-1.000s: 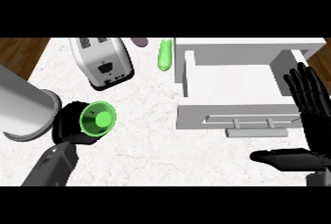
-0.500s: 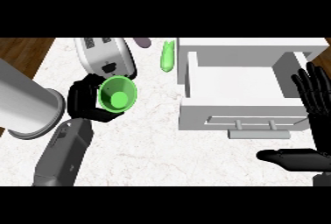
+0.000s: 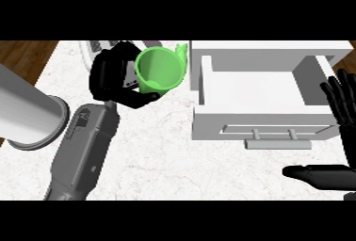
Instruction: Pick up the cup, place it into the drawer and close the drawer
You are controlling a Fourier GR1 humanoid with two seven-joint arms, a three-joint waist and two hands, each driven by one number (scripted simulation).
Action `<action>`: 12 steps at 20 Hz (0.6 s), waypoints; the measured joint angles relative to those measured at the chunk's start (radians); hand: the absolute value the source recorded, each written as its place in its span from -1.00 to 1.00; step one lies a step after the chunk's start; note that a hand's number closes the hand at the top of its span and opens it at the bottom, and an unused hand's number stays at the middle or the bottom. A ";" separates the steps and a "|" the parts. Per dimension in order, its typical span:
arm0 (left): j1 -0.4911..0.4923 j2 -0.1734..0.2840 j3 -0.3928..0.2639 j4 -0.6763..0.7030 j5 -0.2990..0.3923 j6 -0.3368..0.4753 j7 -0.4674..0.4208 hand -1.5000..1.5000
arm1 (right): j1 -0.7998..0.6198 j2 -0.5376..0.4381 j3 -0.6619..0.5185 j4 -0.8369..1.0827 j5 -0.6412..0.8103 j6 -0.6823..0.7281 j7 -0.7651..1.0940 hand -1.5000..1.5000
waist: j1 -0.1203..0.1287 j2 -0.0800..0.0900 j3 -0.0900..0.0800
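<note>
A green cup (image 3: 160, 70) is held in the curled left hand (image 3: 115, 77), just left of the open white drawer (image 3: 261, 120). It is judged light, rigid and smooth, best gripped around its wall. Right of the drawer, the right hand (image 3: 341, 136) rests open.

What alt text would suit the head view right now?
The left hand holds a green cup above the counter, left of an open white drawer. The right hand rests open at the right edge.
</note>
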 measured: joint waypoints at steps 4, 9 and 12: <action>-0.087 -0.016 -0.070 -0.043 -0.005 0.101 0.120 1.00 | -0.007 0.000 -0.002 0.005 -0.004 0.004 -0.001 -1.00 | -0.006 0.002 0.000; -0.217 -0.023 -0.147 0.001 0.005 0.233 0.204 1.00 | -0.007 0.002 -0.010 0.022 -0.016 0.017 -0.022 -1.00 | -0.015 0.005 0.000; -0.290 -0.024 -0.198 0.062 0.043 0.304 0.226 1.00 | -0.025 -0.001 -0.010 0.040 -0.010 0.018 -0.023 -1.00 | -0.021 0.007 0.000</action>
